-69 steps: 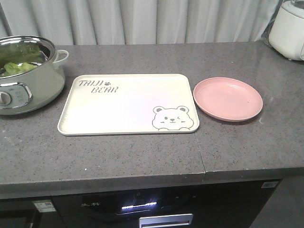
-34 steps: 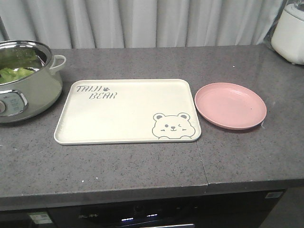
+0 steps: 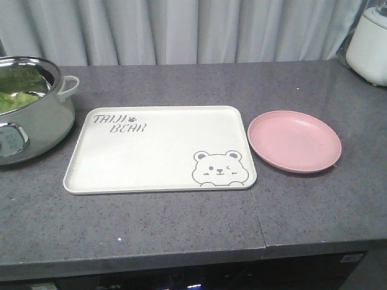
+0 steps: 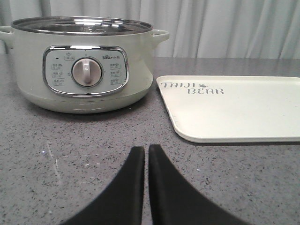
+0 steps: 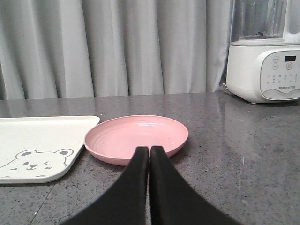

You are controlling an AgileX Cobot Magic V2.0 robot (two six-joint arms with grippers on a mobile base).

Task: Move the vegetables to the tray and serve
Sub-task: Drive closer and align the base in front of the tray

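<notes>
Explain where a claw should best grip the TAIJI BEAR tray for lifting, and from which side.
Probably the raised rim of the tray along its near long edge, approached from the front. It lies flat, so only the rim offers a hold. The pink plate sits close beside its right edge and the electric pot stands near its left; the front faces bare countertop.

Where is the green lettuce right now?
In the front view, the green lettuce is inside the electric pot at the far left of the counter, just left of the bear tray.
</notes>
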